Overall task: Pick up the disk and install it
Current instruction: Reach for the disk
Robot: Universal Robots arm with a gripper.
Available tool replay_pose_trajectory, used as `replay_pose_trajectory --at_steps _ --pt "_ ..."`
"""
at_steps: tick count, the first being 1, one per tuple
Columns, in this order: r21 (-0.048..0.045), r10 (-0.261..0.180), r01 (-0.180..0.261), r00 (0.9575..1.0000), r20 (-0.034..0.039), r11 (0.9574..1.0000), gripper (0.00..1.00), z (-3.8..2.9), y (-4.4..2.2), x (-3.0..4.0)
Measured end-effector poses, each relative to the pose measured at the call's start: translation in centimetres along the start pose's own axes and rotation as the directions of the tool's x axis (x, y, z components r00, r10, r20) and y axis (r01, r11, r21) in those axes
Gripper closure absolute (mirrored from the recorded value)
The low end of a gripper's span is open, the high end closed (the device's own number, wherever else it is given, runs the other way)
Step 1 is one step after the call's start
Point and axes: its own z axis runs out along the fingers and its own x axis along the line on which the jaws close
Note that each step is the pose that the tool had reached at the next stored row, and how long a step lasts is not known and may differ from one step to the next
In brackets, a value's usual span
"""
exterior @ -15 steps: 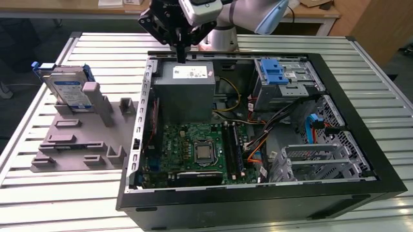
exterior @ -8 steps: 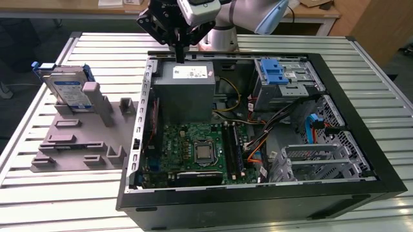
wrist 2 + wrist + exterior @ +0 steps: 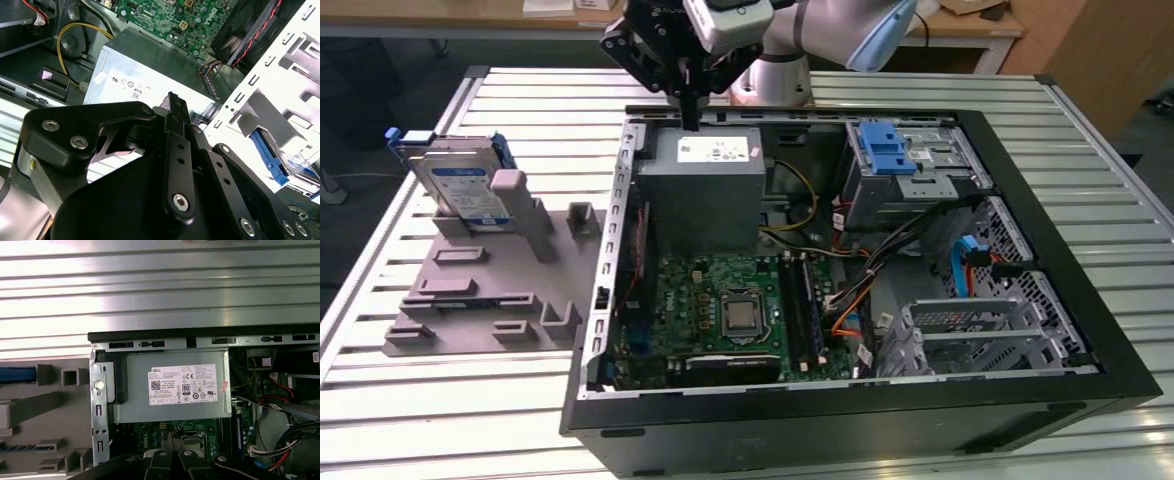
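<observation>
Ribbed metal desk [image 3: 454, 400] carries everything.

Black computer case [image 3: 854, 430] lies open on its side and takes the centre and 3 o'clock part of the exterior view.

Grey moulded fixture [image 3: 467, 300] sits on the desk at 9 o'clock of the case, just beside its wall.

Grey power supply box [image 3: 707, 200] with a white label sits inside the case towards 11 o'clock.

Green motherboard [image 3: 720, 300] lies at 6 o'clock of that box.

Metal drive cage [image 3: 907, 165] with a blue latch sits at 1 o'clock in the case.

The disk [image 3: 460, 190] stands upright on edge in the fixture, at 10 o'clock in the exterior view. Its blue carrier is visible around it. It is outside the case and well apart from the pincer.

Pincer [image 3: 687, 122] hangs at 12 o'clock, over the far edge of the power supply box, pointing down. Its fingers are pressed together and hold nothing.
</observation>
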Motion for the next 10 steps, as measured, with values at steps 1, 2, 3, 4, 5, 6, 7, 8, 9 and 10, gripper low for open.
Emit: replay_pose_trajectory --at_steps 1,2,3,4,5,6,7,8,9,10 --pt "0.0 0.0 0.0 1.0 0.0 1.0 0.89 0.0 0.0 0.02" --pt "-0.0001 0.0 0.0 1.0 0.0001 1.0 0.89 0.0 0.0 0.04" --pt "0.0 0.0 0.0 1.0 0.0 1.0 0.89 0.0 -0.01 0.06" --pt "0.0 0.0 0.0 1.0 0.0 1.0 0.89 0.0 -0.01 0.09" --pt "0.0 0.0 0.0 1.0 0.0 1.0 0.89 0.0 -0.01 0.12" --pt "0.0 0.0 0.0 1.0 0.0 1.0 0.89 0.0 -0.01 0.15" --pt "0.0 0.0 0.0 1.0 0.0 1.0 0.89 -0.01 -0.01 0.18" --pt "0.0 0.0 0.0 1.0 0.0 1.0 0.89 0.0 -0.02 0.22" --pt "0.0 0.0 0.0 1.0 0.0 1.0 0.89 -0.01 -0.02 0.25" --pt "0.0 0.0 0.0 1.0 0.0 1.0 0.89 -0.01 -0.02 0.28"
